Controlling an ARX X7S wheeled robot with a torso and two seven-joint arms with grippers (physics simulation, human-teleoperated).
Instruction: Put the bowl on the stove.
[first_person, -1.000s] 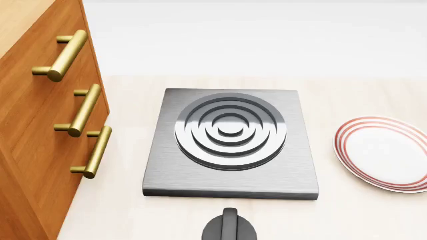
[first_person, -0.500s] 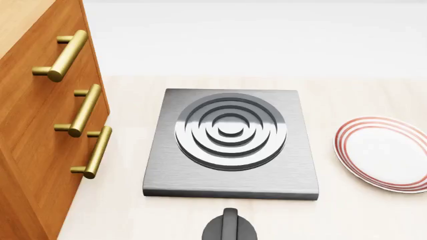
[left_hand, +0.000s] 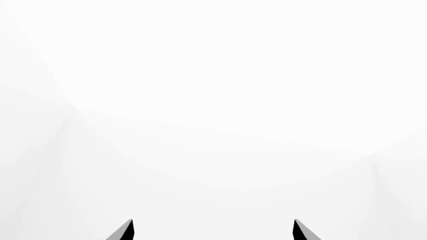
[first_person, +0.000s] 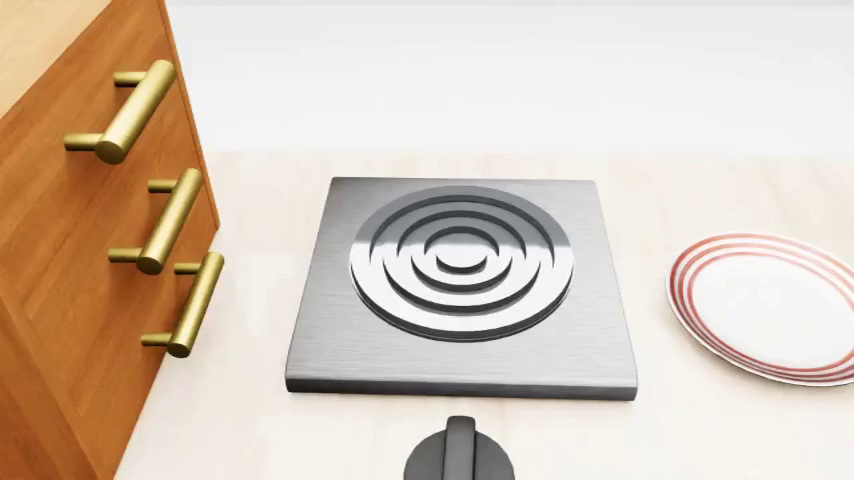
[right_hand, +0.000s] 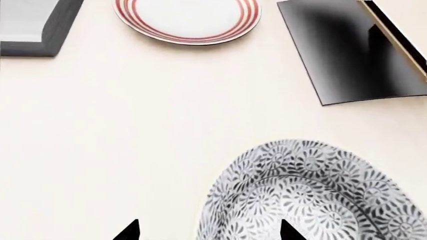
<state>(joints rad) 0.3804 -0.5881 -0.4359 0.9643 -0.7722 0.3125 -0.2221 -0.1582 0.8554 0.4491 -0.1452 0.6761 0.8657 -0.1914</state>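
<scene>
Left wrist view: just the left end effector (left_hand: 213, 231), two dark fingertips spread apart, nothing between them, blank white all around.

Head view: square flat dark grey metal stove (first_person: 462, 287) with concentric ring burner sitting on the pale beige desk (first_person: 694, 430). Black round knob (first_person: 459, 455) just in front of the stove, white plate with red rings (first_person: 770, 306) to its right, wooden drawer cabinet with brass handles (first_person: 94, 230) to its left.

Right wrist view: right end effector (right_hand: 208, 231) spread wide, pinching nothing. Small deep speckled grey-blue floral bowl (right_hand: 313, 195) resting on the desk beside the fingertips, well apart from the stove, on the near side of the plate.
</scene>
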